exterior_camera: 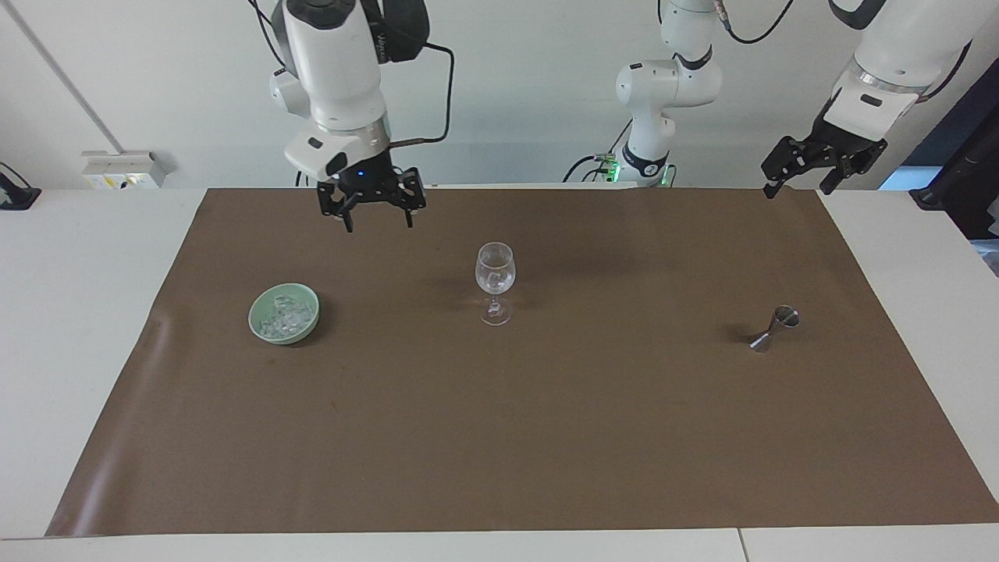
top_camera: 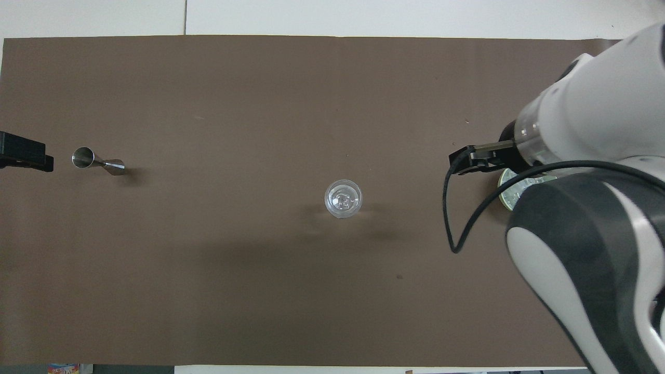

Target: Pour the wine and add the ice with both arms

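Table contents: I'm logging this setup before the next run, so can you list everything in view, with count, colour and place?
Mat: one, brown, covering most of the white table.
Wine glass: one, clear, upright at the middle of the mat, a bit of ice in it.
Bowl: one, pale green, toward the right arm's end of the table.
Ice: a heap of clear cubes in the bowl.
Jigger: one, silver metal, standing upright toward the left arm's end.
Right gripper: black, open, empty, raised over the mat between bowl and glass.
Left gripper: black, open, empty, raised over the mat's edge at its own end, waiting.
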`<state>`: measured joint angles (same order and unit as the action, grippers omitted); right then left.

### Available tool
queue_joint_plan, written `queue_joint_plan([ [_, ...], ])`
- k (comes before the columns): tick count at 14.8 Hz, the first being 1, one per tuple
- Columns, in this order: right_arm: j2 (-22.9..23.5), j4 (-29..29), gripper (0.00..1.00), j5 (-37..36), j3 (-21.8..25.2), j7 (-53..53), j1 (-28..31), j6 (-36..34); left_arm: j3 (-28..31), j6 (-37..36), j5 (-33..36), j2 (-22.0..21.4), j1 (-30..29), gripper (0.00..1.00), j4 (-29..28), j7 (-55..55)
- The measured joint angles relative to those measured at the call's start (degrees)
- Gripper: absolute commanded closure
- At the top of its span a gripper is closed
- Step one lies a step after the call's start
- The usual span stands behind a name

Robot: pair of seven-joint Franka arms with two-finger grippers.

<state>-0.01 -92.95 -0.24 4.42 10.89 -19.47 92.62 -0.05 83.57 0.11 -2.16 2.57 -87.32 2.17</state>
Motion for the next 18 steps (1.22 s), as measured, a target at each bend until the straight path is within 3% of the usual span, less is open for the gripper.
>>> queue_joint_plan([
  [11, -1.71, -0.09, 0.00, -0.05, 0.20, -12.66, 16.54, -3.12, 0.00, 0.08, 0.00, 0.00, 0.00, 0.00, -0.03, 0.00],
  [18, -2.40, -0.32, 0.00, -0.07, -0.72, -13.77, 18.52, -3.20, 0.00, 0.08, 0.00, 0.00, 0.00, 0.00, -0.06, 0.00],
])
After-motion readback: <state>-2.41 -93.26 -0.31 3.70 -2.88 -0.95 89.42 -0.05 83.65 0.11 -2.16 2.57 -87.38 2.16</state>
